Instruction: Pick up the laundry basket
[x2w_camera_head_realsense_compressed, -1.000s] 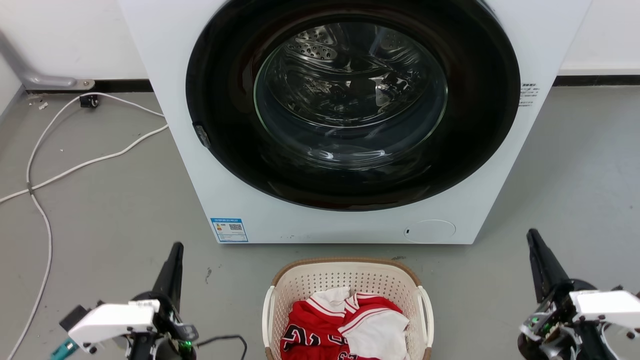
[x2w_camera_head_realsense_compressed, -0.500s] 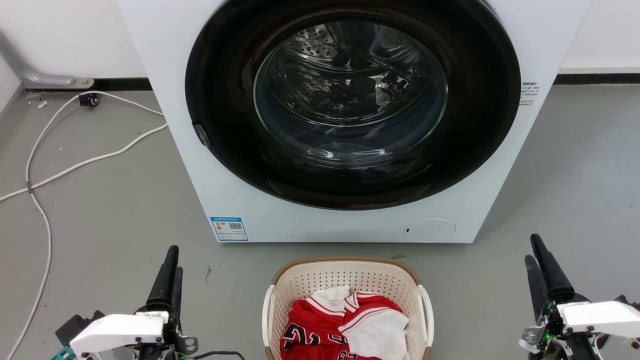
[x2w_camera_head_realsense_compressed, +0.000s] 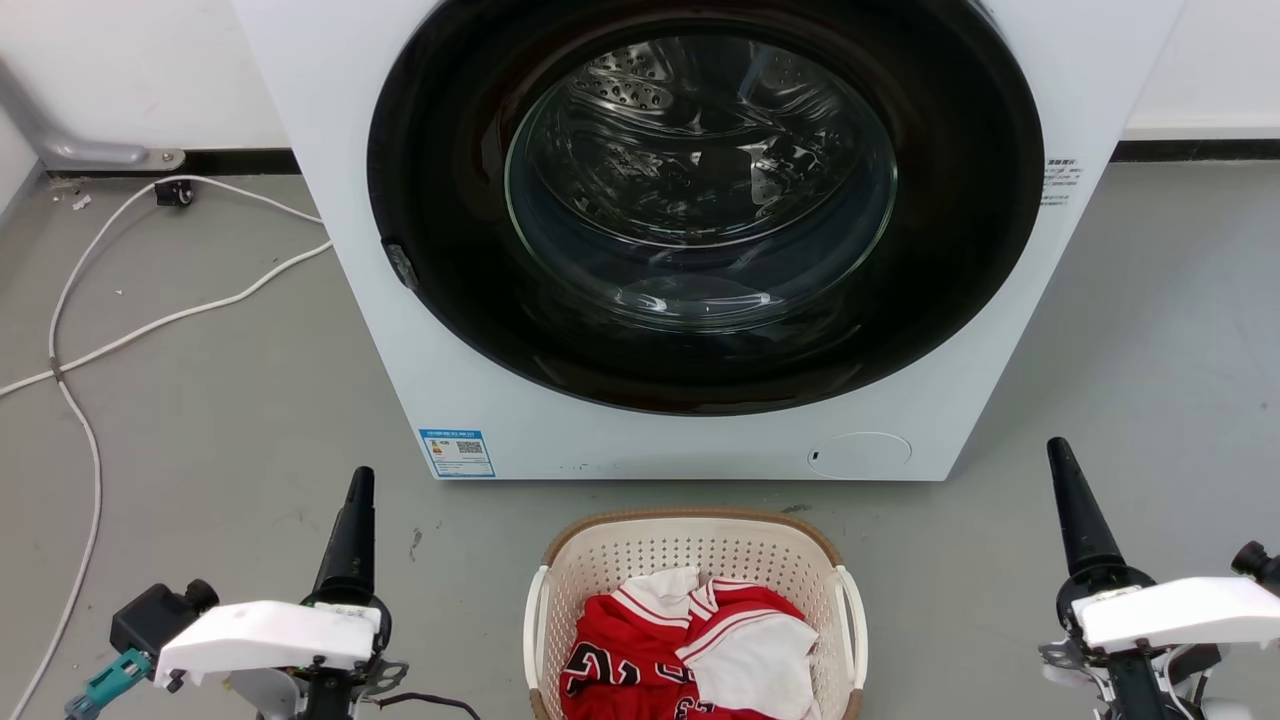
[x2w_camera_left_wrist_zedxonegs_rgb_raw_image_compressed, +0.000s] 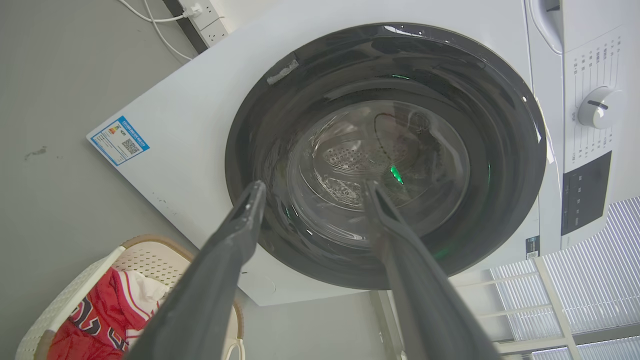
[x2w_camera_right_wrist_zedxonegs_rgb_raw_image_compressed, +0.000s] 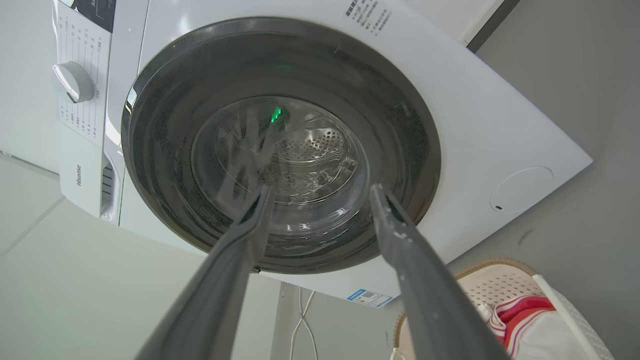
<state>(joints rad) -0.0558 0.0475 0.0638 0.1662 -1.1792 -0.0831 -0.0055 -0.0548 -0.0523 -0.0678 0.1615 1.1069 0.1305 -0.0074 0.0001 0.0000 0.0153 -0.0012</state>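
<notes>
Left pincer (x2w_camera_head_realsense_compressed: 358, 490) and right pincer (x2w_camera_head_realsense_compressed: 1062, 462), both spread wide and empty, aim at the washer from either side of the basket (x2w_camera_head_realsense_compressed: 690, 555), touching nothing. It sits on the floor (x2w_camera_head_realsense_compressed: 200, 420) between them, red-and-white clothes (x2w_camera_head_realsense_compressed: 690, 650) inside, with a white handle facing each arm. Both arms look about equally near. The basket's near end is cut off, so its long axis is unclear. Each pincer would likely have to swing inward and down. Behind stands the washer (x2w_camera_head_realsense_compressed: 980, 420), door shut.

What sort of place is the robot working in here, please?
Probably a laundry area or test room: a front-loading washer stands on a grey floor, with a laundry basket of clothes before it.
</notes>
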